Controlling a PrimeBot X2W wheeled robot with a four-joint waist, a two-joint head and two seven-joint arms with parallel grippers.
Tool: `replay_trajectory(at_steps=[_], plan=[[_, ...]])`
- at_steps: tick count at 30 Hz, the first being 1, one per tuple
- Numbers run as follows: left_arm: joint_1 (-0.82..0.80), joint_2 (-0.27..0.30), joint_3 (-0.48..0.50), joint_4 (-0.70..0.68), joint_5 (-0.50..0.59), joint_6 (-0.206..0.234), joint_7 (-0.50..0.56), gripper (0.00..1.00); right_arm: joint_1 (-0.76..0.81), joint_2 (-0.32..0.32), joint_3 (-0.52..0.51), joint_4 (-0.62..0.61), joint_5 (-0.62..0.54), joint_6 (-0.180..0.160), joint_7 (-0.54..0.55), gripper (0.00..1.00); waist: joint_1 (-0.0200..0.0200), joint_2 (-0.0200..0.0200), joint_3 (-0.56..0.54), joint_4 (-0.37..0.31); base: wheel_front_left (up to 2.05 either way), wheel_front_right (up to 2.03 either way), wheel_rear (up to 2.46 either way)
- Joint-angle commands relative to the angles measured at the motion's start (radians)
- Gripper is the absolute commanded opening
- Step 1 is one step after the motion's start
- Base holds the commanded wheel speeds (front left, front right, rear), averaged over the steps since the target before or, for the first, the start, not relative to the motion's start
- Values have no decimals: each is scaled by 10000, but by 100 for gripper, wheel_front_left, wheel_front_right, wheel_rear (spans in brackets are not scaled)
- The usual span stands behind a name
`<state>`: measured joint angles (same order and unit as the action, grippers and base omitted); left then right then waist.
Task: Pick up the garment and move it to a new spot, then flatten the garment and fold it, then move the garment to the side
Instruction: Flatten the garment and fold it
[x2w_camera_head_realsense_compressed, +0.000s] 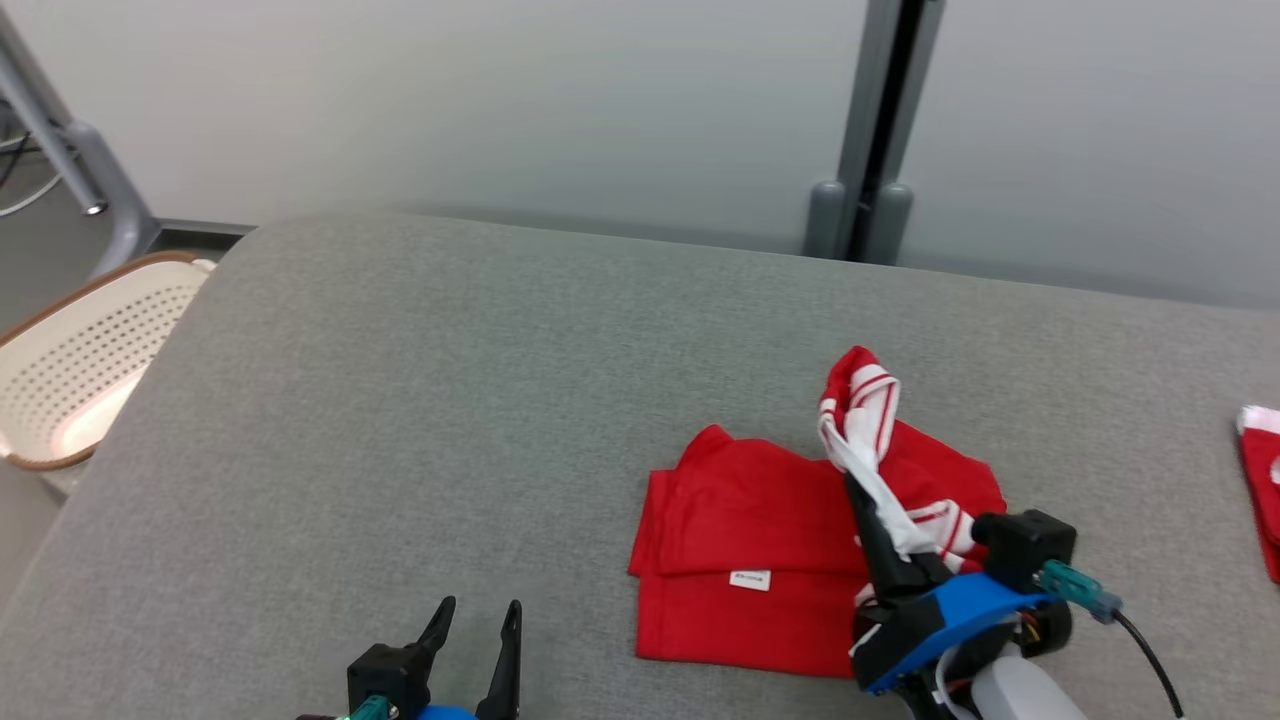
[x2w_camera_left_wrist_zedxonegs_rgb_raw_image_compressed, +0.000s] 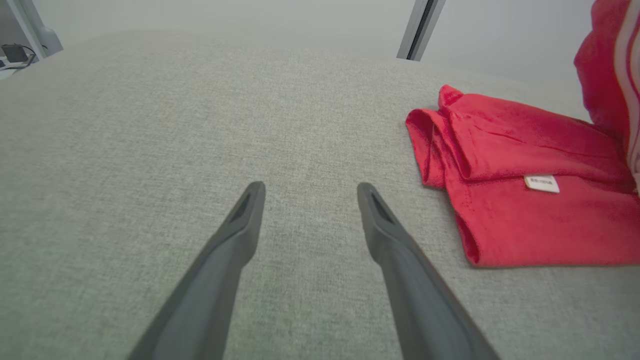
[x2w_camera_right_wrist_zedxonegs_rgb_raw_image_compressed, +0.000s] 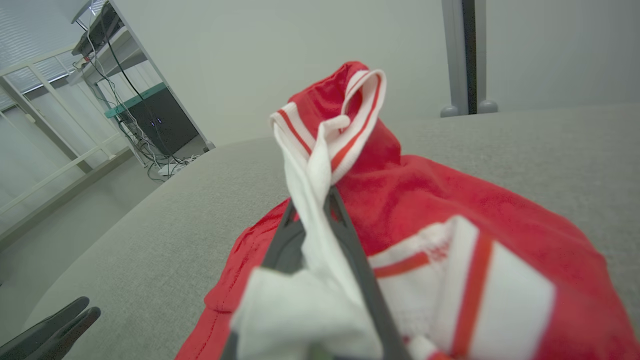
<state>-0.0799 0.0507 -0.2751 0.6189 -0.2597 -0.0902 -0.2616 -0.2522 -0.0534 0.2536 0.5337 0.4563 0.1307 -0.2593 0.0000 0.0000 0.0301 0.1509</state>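
Garment (x2w_camera_head_realsense_compressed: 740, 520) with small white label (x2w_camera_head_realsense_compressed: 750, 579), lettering illegible

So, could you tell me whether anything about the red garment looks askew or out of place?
Yes: the red fabric garment lies mostly folded on the grey cloth-covered table, but its white-and-red striped trim stands bunched and twisted above the stack, pinched in the shut right gripper, so that side looks untidy.
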Motion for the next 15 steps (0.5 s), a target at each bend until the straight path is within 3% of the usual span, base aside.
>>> replay_trajectory(at_steps=[1,7,8,9,10,15], plan=[[81,4,-42,29,49,-32,-44,100,-258,16,233,100,157,0,-17,0,0,0,112,238,0,0,0],[3,4,-137,63,-63,-42,-44,100,-910,14,1477,877,1065,0,-41,0,0,0,231,783,0,0,0],[-20,4,-145,61,-102,-28,-44,100,-1012,14,1634,1017,1218,0,-44,8,0,0,244,825,0,0,0],[-30,4,-153,63,-121,-6,-44,100,-1133,13,1802,1092,1341,0,-50,85,0,0,250,848,0,0,0],[-33,2,-160,63,-123,15,-44,100,-1253,17,1912,1123,1444,0,-56,100,0,0,255,854,0,0,0],[7,2,25,11,-144,122,-44,100,-1413,-11,1494,827,998,0,-60,100,0,0,197,532,0,0,0]])
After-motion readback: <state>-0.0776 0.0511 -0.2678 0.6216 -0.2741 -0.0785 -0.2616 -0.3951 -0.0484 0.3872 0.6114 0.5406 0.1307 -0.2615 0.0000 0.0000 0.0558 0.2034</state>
